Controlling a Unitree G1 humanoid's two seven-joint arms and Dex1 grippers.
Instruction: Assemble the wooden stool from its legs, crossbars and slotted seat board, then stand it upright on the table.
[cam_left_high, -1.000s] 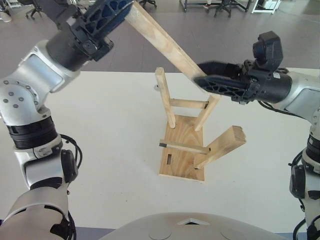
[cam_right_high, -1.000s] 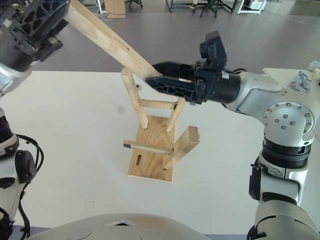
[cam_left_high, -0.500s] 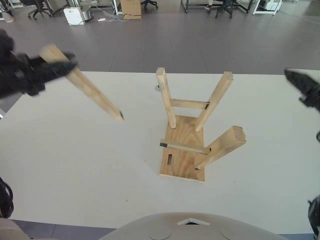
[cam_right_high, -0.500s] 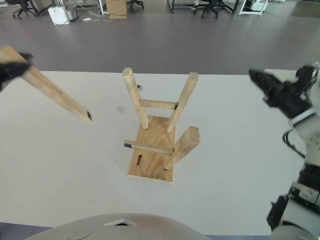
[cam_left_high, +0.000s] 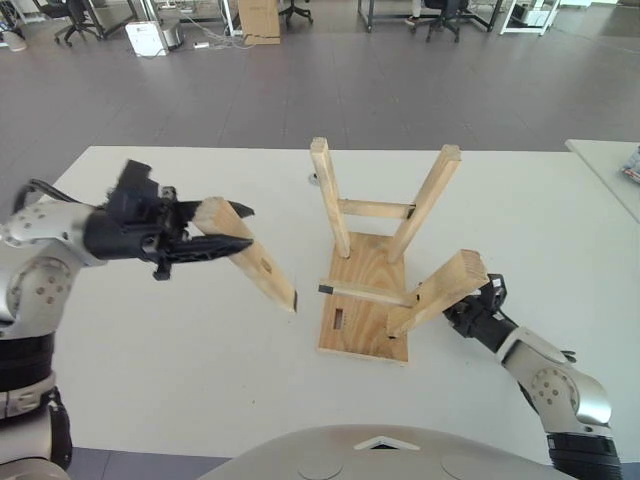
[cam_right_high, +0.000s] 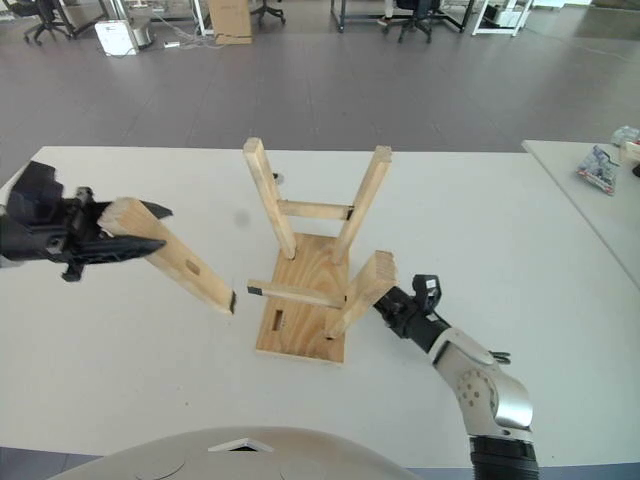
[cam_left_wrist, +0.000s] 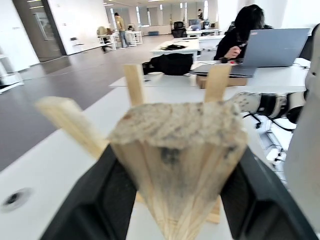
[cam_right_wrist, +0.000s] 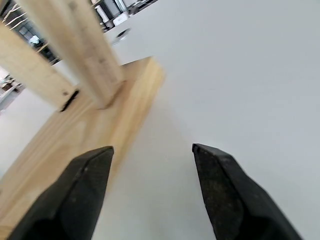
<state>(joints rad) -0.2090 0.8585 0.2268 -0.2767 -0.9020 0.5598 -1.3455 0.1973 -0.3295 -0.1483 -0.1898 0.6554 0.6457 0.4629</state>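
The stool stands upside down mid-table: slotted seat board (cam_left_high: 366, 268) flat, two legs (cam_left_high: 328, 196) (cam_left_high: 428, 200) upright at its far end, joined by a crossbar (cam_left_high: 377, 208). A third leg (cam_left_high: 445, 289) leans out to the right, with a second crossbar (cam_left_high: 368, 293) running left from it. My left gripper (cam_left_high: 232, 230) is shut on a loose fourth leg (cam_left_high: 262, 268), held slanting over the table left of the stool; its sawn end (cam_left_wrist: 177, 150) sits between the fingers. My right gripper (cam_left_high: 462, 312) is open, low over the table beside the leaning leg, fingers (cam_right_wrist: 75, 195) near the seat board's edge (cam_right_wrist: 115, 115).
A small metal piece (cam_left_high: 313, 178) lies on the table behind the stool. A second table (cam_right_high: 590, 190) with small items stands to the right. The white tabletop (cam_left_high: 180, 370) has free room at the left and along the front.
The right gripper let go of the loose leg, swung out right, then dropped low beside the leaning leg. The left arm brought that leg down from high up to just over the table.
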